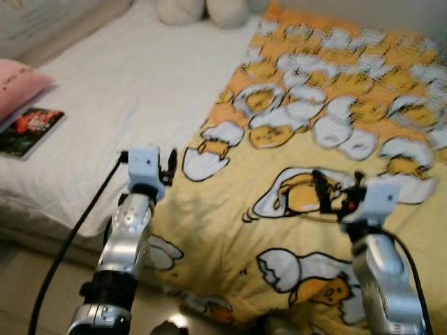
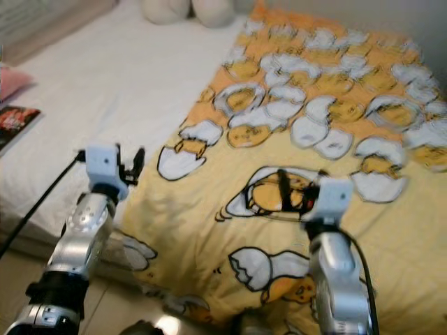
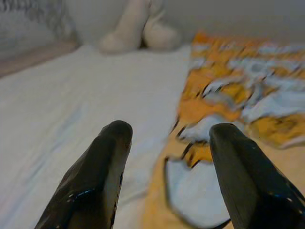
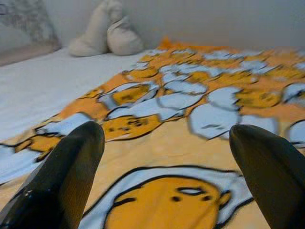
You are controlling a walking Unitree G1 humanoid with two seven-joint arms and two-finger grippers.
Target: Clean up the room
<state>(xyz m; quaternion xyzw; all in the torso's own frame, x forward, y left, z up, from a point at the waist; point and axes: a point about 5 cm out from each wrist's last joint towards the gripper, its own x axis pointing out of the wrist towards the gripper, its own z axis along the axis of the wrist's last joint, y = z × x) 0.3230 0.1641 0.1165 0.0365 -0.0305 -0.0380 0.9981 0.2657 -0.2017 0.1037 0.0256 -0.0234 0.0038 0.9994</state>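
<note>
White sheets cover one bed (image 1: 119, 105) before us; one yellow egg-print blanket (image 1: 335, 139) spreads over its right half. Two cream cushions (image 4: 102, 31) sit at the head edge, one book (image 1: 28, 130) near the left edge. Our left tool (image 3: 167, 143) and right tool (image 4: 164, 143) hover spread open, empty.

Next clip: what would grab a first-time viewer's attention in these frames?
The yellow blanket with cartoon egg prints dominates, spread over the right half of the bed beside the bare white sheet. Both arms reach over it: the left gripper at the blanket's left edge, the right gripper over a big egg figure, each with jaws apart. A dark-covered book lies by a pink pillow at the far left.
</note>
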